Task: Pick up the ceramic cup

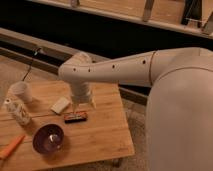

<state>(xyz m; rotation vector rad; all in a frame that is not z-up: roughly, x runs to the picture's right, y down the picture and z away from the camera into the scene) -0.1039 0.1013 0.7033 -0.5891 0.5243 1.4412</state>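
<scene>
Camera view: the small plain white ceramic cup (21, 91) stands at the far left of the wooden table (100, 135). The gripper (82, 104), spread and empty, hangs mid-table. A low leftward reach could topple the speckled white bottle (17, 111) beside the cup.

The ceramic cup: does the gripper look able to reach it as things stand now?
Probably yes. The gripper hangs open over the table, above a dark bar. The ceramic cup stands at the far left corner, its mouth uncovered. Only a low pale block lies between.
</scene>
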